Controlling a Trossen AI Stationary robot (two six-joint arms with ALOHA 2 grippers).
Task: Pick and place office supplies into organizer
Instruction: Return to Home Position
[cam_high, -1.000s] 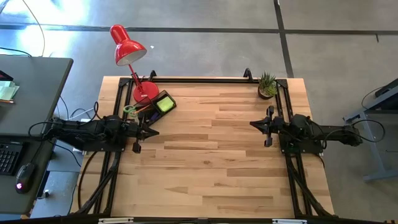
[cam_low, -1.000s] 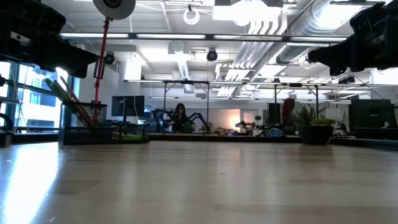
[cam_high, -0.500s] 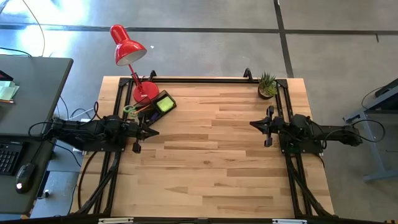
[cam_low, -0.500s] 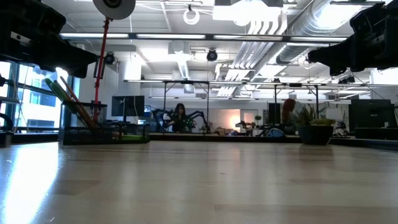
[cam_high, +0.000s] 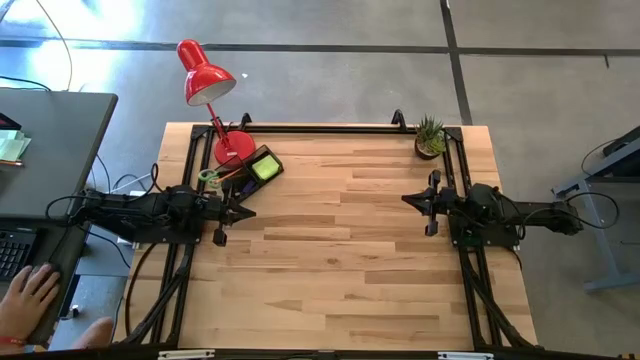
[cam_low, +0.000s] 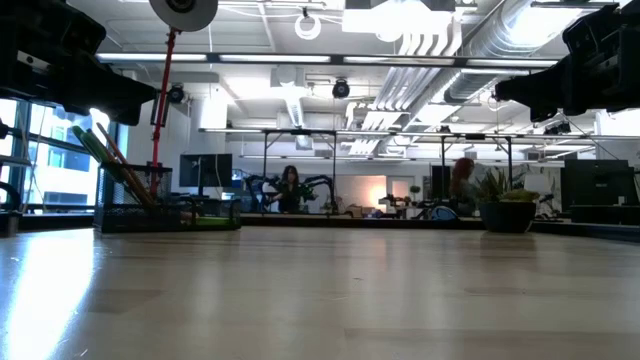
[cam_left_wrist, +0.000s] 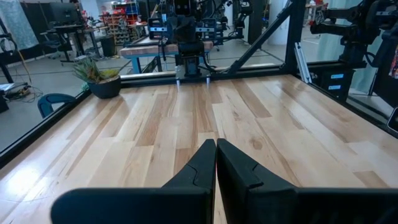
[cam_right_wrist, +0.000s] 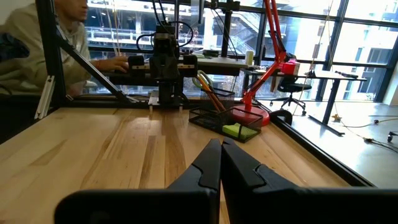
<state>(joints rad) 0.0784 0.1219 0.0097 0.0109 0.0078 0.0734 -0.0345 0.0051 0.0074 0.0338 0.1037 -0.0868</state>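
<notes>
The black mesh organizer (cam_high: 250, 168) stands on the table's far left, beside the red lamp's base. A lime-green sticky-note pad (cam_high: 265, 168) lies in it, also visible in the right wrist view (cam_right_wrist: 241, 130). Green-handled scissors (cam_high: 208, 177) and orange pencils (cam_low: 112, 160) lean out of its taller cup. My left gripper (cam_high: 250, 212) is shut and level just on the near side of the organizer, touching nothing. My right gripper (cam_high: 405, 199) is shut and level at the table's right side, far from the organizer. Both show shut in their wrist views (cam_left_wrist: 216, 149) (cam_right_wrist: 221, 149).
A red desk lamp (cam_high: 205, 75) rises from its base (cam_high: 232, 147) at the far left corner. A small potted plant (cam_high: 430, 137) stands at the far right. A person's hand (cam_high: 30, 298) shows by the side desk, left of the table. Bare wood lies between the arms.
Both arms have kept still. A person's hand has come into the high view at the lower left, beside the side desk off the table.
</notes>
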